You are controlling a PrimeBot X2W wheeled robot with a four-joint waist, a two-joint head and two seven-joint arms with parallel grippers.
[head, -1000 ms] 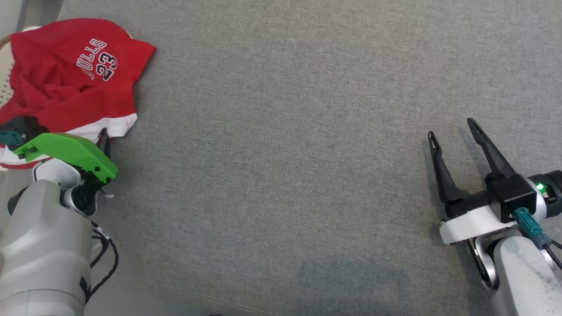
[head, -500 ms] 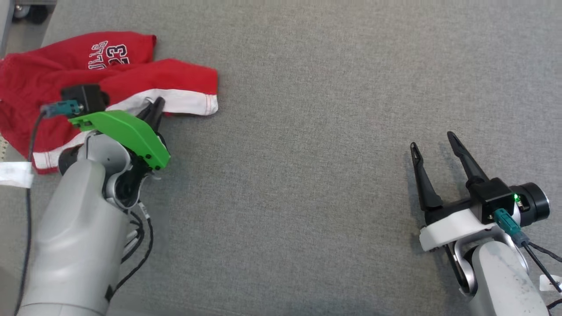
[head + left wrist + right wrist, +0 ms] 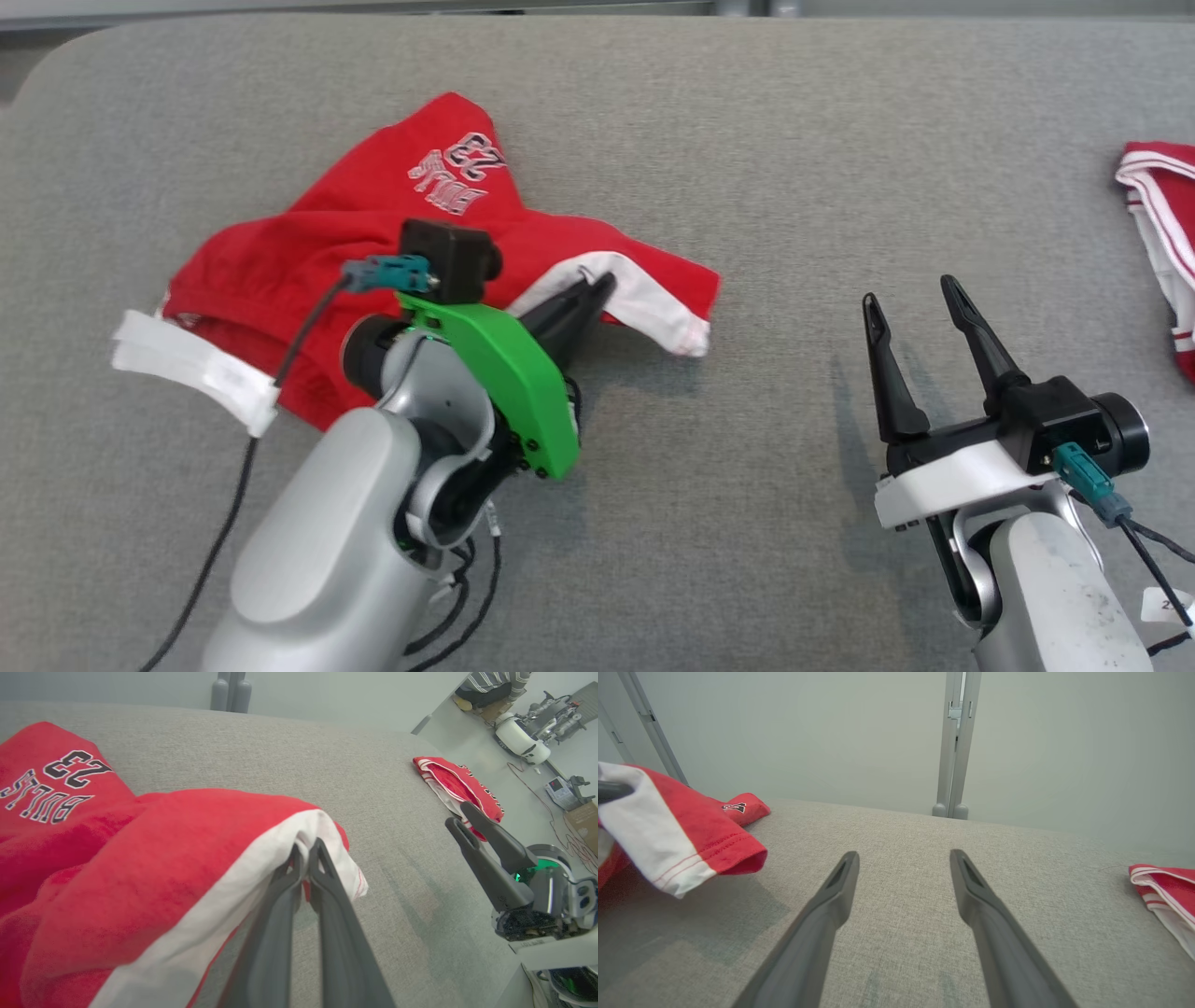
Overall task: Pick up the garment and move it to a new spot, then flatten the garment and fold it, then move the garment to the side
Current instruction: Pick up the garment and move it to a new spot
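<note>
Red cloth, the garment (image 3: 280,252), lies crumpled on the grey tabletop (image 3: 747,140), to the left of the right hand (image 3: 910,291) and well apart from it, with its printed number on the side away from the robot. The left hand (image 3: 602,283) is closed on the garment's white hem (image 3: 322,826). Its two fingers pinch the band between them at the corner of the cloth nearest the right hand. That corner looks lifted a little off the tabletop, while the bulk rests on it. The right hand is open and holds nothing, hovering over bare tabletop. On the far side of the right hand, at the tabletop's edge, lies another piece (image 3: 1162,215), red and white, which seems already folded and set aside. By my reading the first step is in hand: the garment is gripped but not yet set down at a new spot. Flattening, folding and moving it aside are all left, and the right hand will likely be needed to spread the cloth.
</note>
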